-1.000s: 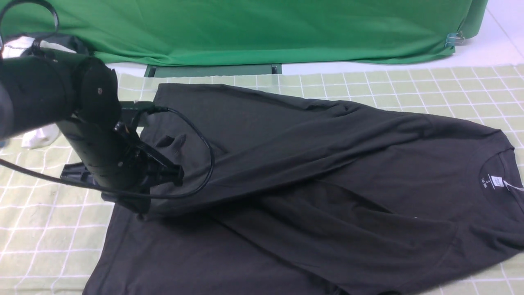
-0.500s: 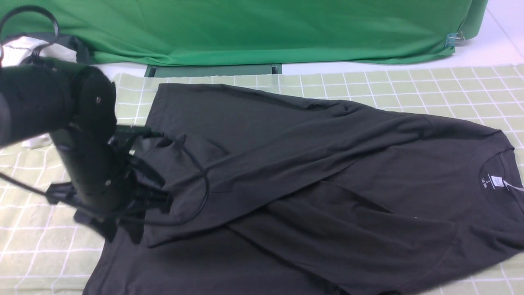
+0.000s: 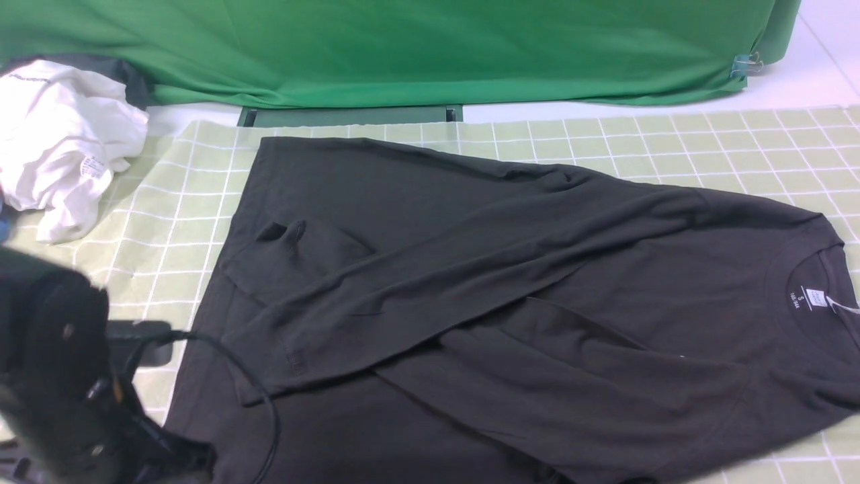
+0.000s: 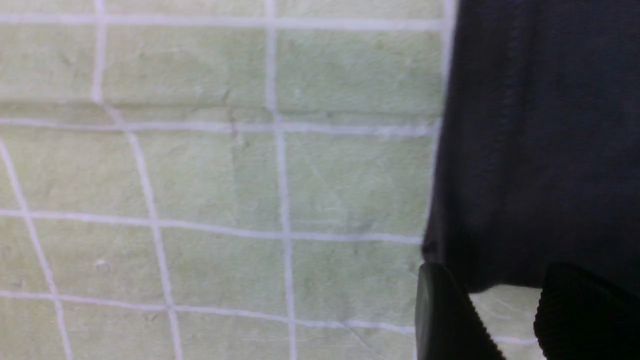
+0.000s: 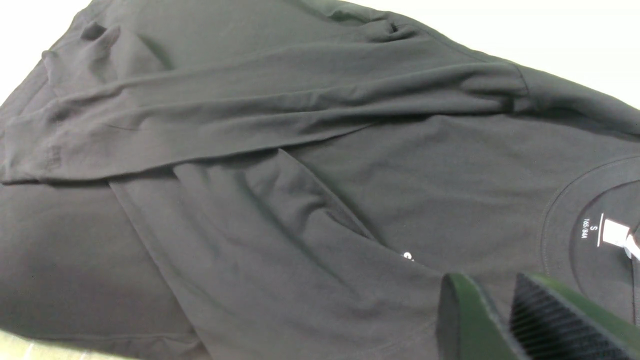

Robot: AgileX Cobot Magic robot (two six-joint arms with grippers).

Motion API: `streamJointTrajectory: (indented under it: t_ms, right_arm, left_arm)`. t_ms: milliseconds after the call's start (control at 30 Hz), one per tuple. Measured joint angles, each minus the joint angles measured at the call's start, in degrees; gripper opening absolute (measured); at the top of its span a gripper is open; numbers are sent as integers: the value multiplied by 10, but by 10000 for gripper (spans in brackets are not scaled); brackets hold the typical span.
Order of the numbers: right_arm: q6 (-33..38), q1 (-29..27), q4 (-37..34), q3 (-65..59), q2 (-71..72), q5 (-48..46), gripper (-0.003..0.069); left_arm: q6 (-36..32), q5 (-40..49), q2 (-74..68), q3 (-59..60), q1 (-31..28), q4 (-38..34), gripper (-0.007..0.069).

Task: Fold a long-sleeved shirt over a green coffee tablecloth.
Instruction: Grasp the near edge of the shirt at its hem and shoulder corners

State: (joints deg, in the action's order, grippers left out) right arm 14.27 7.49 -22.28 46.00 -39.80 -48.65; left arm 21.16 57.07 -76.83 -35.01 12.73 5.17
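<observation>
Long-sleeved shirt (image 3: 470,269) beside low left arm (image 3: 54,383)

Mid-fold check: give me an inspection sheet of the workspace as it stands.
Surface: green coffee tablecloth, flat.
Job's things: long-sleeved shirt lying on it, sleeves folded across the body, neck label at right.
Clutter: white garment crumpled at far left.
End effectors: left end effector open, empty, by the shirt's hem corner; right end effector slightly open, empty, above the shirt.
Cables: cable from left arm loops over the shirt's near-left part.
Surroundings: green backdrop behind, clip at its right end.
</observation>
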Motion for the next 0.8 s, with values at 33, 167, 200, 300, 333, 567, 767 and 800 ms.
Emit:
streamJointTrajectory:
  t_ms: [33,167,200,300,333,567,767,800]
  right_arm:
    - [0,0,0,0,0,0,144]
    - [0,0,0,0,0,0,144]
    - [0,0,0,0,0,0,144]
    - [0,0,0,0,0,0,144]
    - [0,0,0,0,0,0,144]
    - [23,0,0,12,-3,-28,149]
    - [55,0,-4,85,-67,-151,113]
    - [68,0,-5,96,-80,-171,102]
  left_arm:
    - [9,-5,1,5,0,7,274]
    - [41,-61,-5,30,-1,12,337]
    - [42,-63,-6,30,-1,11,342]
    - [43,-98,-27,32,-1,-5,407]
    - [45,-102,-37,32,-1,-7,424]
    - [63,-91,-77,22,-1,-23,395]
    - [56,-101,-74,22,0,-43,91]
    - [54,-102,-69,22,0,-43,57]
